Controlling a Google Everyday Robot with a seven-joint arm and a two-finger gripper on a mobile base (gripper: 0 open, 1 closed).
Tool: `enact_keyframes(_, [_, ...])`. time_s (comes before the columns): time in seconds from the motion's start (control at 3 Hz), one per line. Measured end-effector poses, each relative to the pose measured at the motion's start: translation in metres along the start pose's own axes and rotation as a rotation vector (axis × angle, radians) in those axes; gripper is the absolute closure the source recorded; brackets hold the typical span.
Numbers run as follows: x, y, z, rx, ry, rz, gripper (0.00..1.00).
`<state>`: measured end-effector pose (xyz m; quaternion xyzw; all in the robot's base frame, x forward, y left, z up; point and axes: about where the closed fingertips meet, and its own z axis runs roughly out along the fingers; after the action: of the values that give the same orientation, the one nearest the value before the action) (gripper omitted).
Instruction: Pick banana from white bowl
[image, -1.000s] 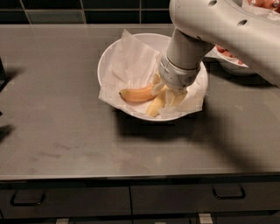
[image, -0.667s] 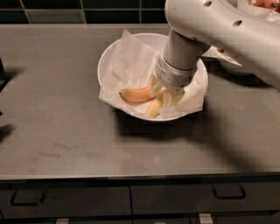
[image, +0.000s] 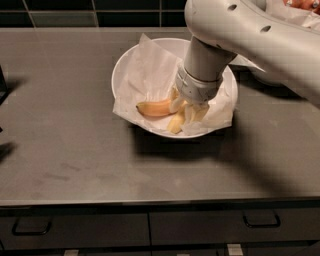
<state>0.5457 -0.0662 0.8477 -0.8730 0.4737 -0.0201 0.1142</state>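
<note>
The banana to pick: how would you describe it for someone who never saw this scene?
On the dark counter stands a large white bowl lined with paper. At its front, just under the gripper, lies the pale yellow banana; the orange banana beside it looks longer and more curved.

The arm slants down from upper right, pincer pointing down at centre.

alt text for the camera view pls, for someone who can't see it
A white robot arm reaches down into a paper-lined white bowl on a dark counter. Its gripper sits low among two bananas: a pale yellow banana right at the gripper and a curved orange-yellow banana beside it.
</note>
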Motion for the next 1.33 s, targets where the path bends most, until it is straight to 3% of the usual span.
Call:
enact_keyframes(0.33, [-0.0023, 0.0019, 0.0071, -0.020, 0.002, -0.009, 0.44])
enact_keyframes(0.67, [-0.0028, 0.0014, 0.0112, -0.028, 0.007, -0.013, 0.49])
enact_keyframes(1.33, [0.0013, 0.0006, 0.0025, 0.003, 0.029, 0.013, 0.91])
